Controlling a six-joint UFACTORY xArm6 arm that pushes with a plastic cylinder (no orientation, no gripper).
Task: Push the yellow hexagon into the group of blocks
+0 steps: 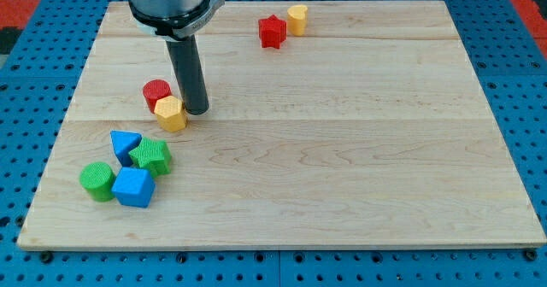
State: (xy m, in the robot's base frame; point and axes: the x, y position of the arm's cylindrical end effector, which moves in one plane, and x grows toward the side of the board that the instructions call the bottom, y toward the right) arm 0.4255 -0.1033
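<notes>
While my tip (197,110) touches the yellow hexagon (171,114) at its 3 o'clock, there is no pincer to report. Pushing seems underway; the group, led by the blue triangle (125,143), waits near, toward 7 o'clock.

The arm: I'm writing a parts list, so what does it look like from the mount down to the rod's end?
At the view's top sits a round grey-silver mount with a dark band. From it hangs a straight, smooth, dark grey rod ending in my tip. No cables or markings show, and no claw.
</notes>
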